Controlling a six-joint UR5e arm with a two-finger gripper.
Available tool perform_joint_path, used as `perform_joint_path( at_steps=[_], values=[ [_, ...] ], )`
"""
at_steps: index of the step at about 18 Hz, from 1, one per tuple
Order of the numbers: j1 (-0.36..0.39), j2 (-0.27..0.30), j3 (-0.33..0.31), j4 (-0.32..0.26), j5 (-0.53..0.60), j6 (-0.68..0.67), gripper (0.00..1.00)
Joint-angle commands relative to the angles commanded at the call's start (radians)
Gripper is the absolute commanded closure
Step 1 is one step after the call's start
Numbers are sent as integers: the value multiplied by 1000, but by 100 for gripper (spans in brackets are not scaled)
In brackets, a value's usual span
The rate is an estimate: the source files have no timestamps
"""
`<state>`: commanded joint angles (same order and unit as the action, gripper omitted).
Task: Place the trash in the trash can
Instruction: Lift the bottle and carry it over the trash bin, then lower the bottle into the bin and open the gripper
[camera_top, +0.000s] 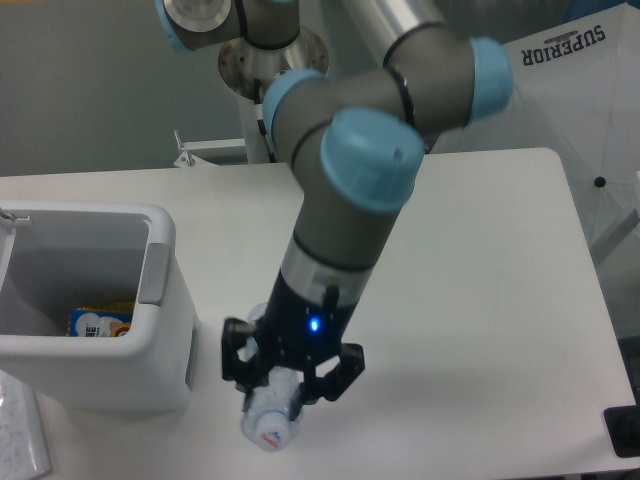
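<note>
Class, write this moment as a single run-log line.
claw: shut on bottle | bottle: lifted off table | trash can: left of claw, bottle not yet inside

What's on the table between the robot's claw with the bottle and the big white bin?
Nothing: bare white table separates gripper, holding the clear plastic bottle, from white plastic bin.
</note>
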<state>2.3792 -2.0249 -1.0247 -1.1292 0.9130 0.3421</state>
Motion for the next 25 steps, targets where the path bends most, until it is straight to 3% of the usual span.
perform_joint_path(
  at_steps=[4, 10, 13, 15, 18, 25],
  values=[
    [-2, 28, 0, 66, -68, 0, 48],
    [-15, 89, -12, 100, -189, -27, 48],
    [-40, 136, -79, 159, -209, -38, 48],
    [-96, 143, -124, 215, -210, -41, 47],
    [-130, 178, -190, 226, -209, -32, 47],
    [-169, 190, -288, 241, -209, -3, 42]
  ],
)
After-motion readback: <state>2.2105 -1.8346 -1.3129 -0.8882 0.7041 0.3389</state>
